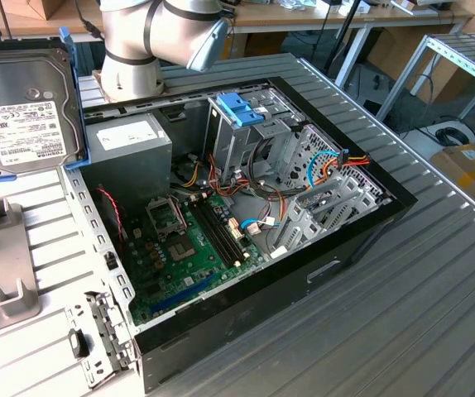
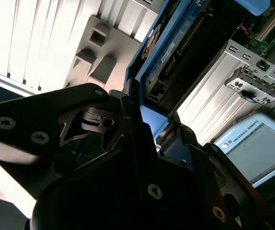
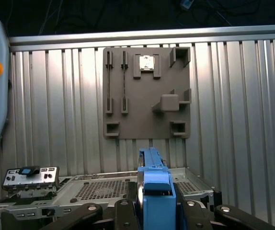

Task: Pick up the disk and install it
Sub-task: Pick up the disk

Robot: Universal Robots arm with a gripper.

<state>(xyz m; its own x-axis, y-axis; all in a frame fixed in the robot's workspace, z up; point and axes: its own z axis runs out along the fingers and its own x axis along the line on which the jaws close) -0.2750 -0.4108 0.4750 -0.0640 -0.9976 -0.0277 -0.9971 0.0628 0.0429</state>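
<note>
The gripper [image 3: 155,213] is clamped tight on the disk [image 1: 22,103], fingers pinching its light blue bracket so the drive stands edge-on between them, long axis running crosswise to the gripper. It hangs in the air, apart from the grey fixture plate [image 3: 146,91]. The open computer case [image 1: 304,281] and its drive cage [image 1: 237,141] lie toward the exterior view's right of it.

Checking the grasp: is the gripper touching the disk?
Touching. In the first wrist view the gripper clamps the disk on both sides of its blue bracket, no gap.
</note>
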